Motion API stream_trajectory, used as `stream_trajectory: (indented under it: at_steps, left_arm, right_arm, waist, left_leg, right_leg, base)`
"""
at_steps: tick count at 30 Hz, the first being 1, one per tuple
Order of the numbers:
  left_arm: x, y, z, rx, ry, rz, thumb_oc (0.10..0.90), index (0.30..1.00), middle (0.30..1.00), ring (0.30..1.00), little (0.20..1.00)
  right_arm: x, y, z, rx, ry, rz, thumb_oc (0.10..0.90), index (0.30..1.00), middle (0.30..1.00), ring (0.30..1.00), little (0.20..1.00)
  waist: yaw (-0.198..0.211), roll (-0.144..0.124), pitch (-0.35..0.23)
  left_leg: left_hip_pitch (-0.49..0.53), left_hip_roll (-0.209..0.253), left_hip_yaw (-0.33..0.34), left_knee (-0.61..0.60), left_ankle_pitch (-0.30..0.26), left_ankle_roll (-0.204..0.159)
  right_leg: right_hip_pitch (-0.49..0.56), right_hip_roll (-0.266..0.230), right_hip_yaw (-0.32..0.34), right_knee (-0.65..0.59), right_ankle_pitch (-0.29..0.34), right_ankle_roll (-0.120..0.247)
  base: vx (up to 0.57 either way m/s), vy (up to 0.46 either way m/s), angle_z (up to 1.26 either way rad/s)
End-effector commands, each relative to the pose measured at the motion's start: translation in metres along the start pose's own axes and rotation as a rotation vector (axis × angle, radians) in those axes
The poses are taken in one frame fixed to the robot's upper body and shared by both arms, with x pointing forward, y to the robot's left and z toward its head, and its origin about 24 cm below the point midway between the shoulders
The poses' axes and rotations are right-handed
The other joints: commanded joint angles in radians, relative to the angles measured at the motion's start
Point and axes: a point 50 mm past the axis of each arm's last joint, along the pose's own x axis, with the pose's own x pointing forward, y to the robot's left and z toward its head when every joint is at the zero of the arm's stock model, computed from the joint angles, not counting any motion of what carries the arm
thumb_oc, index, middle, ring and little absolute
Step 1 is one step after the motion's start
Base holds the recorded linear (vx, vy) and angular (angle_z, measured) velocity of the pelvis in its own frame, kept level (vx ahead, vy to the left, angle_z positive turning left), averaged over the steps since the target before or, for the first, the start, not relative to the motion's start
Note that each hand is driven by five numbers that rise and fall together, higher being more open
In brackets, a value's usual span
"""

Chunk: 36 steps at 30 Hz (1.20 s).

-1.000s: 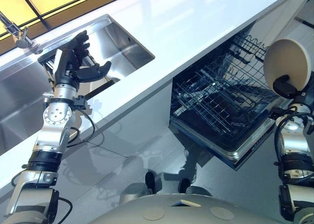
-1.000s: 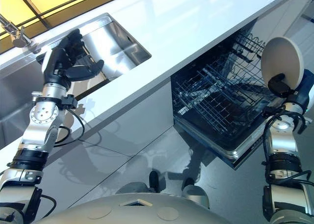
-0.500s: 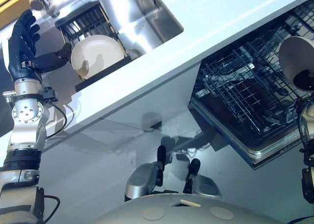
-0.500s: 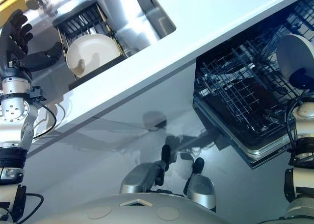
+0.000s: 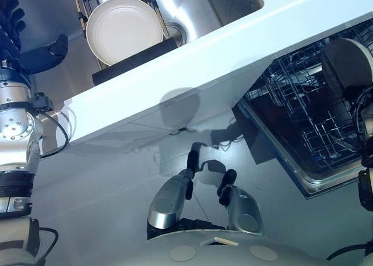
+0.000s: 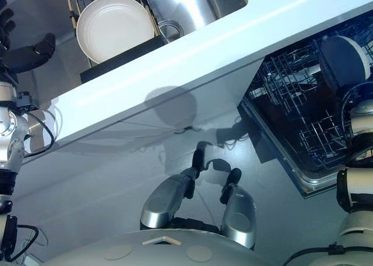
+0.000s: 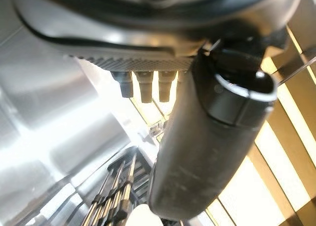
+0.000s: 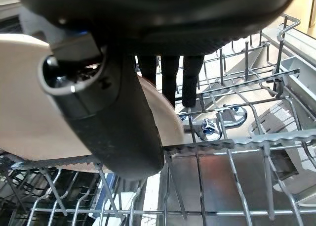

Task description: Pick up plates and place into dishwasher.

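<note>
Mid-loading: right hand (image 8: 123,112), thumb and fingers (image 8: 170,80) pinched on a plate (image 6: 344,59) over the dishwasher rack (image 5: 309,126), due next to slot it upright between tines; left hand (image 5: 26,50) relaxed, empty beside the sink's second plate (image 5: 123,28).

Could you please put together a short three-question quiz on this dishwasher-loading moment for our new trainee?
1. True or false: the right hand holds a plate over the dishwasher rack.
2. Where does the other plate rest?
A. in the dark rack inside the sink
B. on the floor
C. in the dishwasher
3. Fill in: the left hand is ___, near the sink, holding nothing.

Key:
1. True; thumb and fingers pinch the plate in the right wrist view.
2. A
3. open
</note>
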Motion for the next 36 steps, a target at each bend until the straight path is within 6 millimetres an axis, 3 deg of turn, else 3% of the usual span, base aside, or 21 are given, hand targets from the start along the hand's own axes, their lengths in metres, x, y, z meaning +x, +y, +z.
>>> stream_trajectory:
  at_steps: [1, 12, 22, 28, 32, 36]
  left_arm:
    - [0.018, 0.021, 0.059, -0.063, -0.283, 0.093, 0.8, 0.9, 0.9, 0.9, 0.9]
    - [0.013, 0.02, 0.056, -0.06, -0.268, 0.067, 0.8, 0.9, 0.9, 0.9, 0.9]
    - [0.005, 0.011, 0.045, -0.007, -0.232, 0.022, 0.8, 0.9, 0.9, 0.9, 0.9]
    - [0.005, 0.008, 0.033, 0.115, -0.163, -0.009, 0.8, 0.9, 0.9, 0.9, 0.9]
    - [0.01, 0.017, 0.024, 0.237, -0.084, -0.009, 0.8, 0.9, 0.9, 0.9, 0.9]
    - [0.014, 0.039, 0.005, 0.38, 0.075, -0.01, 0.8, 0.9, 0.9, 0.9, 0.9]
  right_arm:
    - [0.002, -0.04, -0.006, -0.167, -0.018, -0.145, 0.8, 0.9, 0.9, 0.9, 0.9]
    - [-0.012, -0.016, 0.011, -0.004, -0.169, -0.155, 0.8, 0.9, 0.9, 0.9, 0.9]
    - [-0.038, 0.014, 0.014, 0.173, -0.328, -0.11, 0.8, 0.9, 0.9, 0.9, 0.9]
    - [-0.055, 0.02, 0.005, 0.263, -0.387, -0.106, 0.8, 0.9, 0.9, 0.9, 0.9]
    - [-0.064, 0.021, 0.0, 0.271, -0.425, -0.101, 0.8, 0.9, 0.9, 0.9, 0.9]
    - [-0.075, 0.021, 0.007, 0.26, -0.516, -0.086, 0.8, 0.9, 0.9, 0.9, 0.9]
  waist:
    - [-0.017, 0.015, -0.072]
    - [-0.039, -0.012, -0.117]
    - [-0.07, -0.046, -0.189]
    - [-0.097, -0.052, -0.243]
    - [-0.115, -0.049, -0.269]
    - [-0.141, -0.041, -0.286]
  left_leg:
    - [-0.003, 0.015, 0.031, 0.04, -0.077, -0.07]
    - [0.063, 0.019, 0.062, 0.012, -0.085, -0.07]
    - [0.128, 0.011, 0.092, -0.005, -0.11, -0.057]
    - [0.174, 0.006, 0.112, -0.021, -0.13, -0.042]
    - [0.201, 0.004, 0.134, -0.037, -0.141, -0.03]
    - [0.223, -0.001, 0.161, -0.047, -0.154, -0.014]
  right_leg:
    - [-0.074, 0.049, 0.015, 0.102, -0.08, -0.051]
    - [0.031, 0.065, 0.024, 0.007, -0.053, -0.035]
    - [0.108, 0.068, 0.034, -0.062, -0.033, -0.015]
    - [0.142, 0.066, 0.053, -0.091, -0.023, 0.003]
    - [0.155, 0.064, 0.069, -0.11, -0.015, 0.019]
    - [0.157, 0.058, 0.086, -0.113, -0.007, 0.038]
  base:
    - [0.0, 0.0, 0.0]
    - [-0.01, 0.016, -0.01]
    - [-0.03, 0.065, -0.12]
    - [0.0, 0.111, -0.2]
    - [0.0, 0.135, -0.24]
    - [0.02, 0.158, -0.32]
